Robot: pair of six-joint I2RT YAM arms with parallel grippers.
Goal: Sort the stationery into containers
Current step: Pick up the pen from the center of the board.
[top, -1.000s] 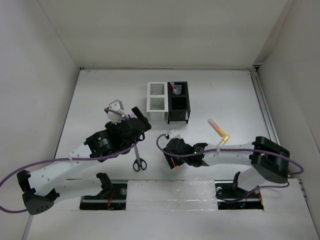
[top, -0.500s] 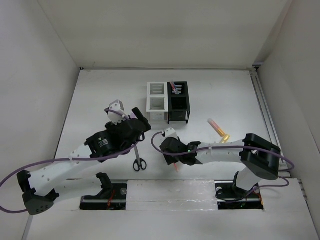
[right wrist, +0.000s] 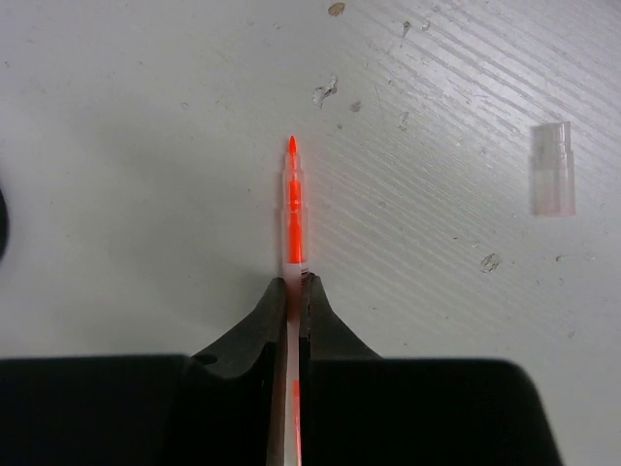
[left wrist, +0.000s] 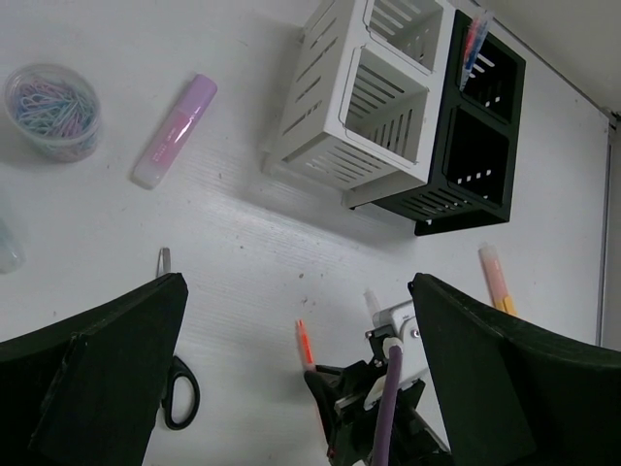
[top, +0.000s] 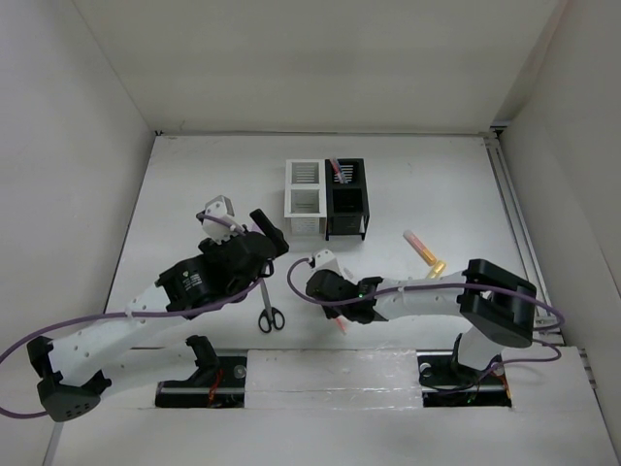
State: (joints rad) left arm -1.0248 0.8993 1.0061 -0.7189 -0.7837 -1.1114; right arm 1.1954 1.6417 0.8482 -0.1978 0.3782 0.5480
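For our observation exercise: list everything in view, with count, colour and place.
white organizer: 1, white, far middle
black organizer: 1, black, right beside it
stored pens: 2, red and blue, black organizer's far compartment
pink highlighter: 1, pink, left of white organizer
peach highlighter: 1, peach, right of black organizer
paper-clip tub: 1, clear, left of pink highlighter
scissors: 1, black-handled, near edge
cap: 1, clear, beside red pen
red pen: 1, red, in right gripper
left gripper: 1, black, open
right gripper: 1, black, shut on red pen
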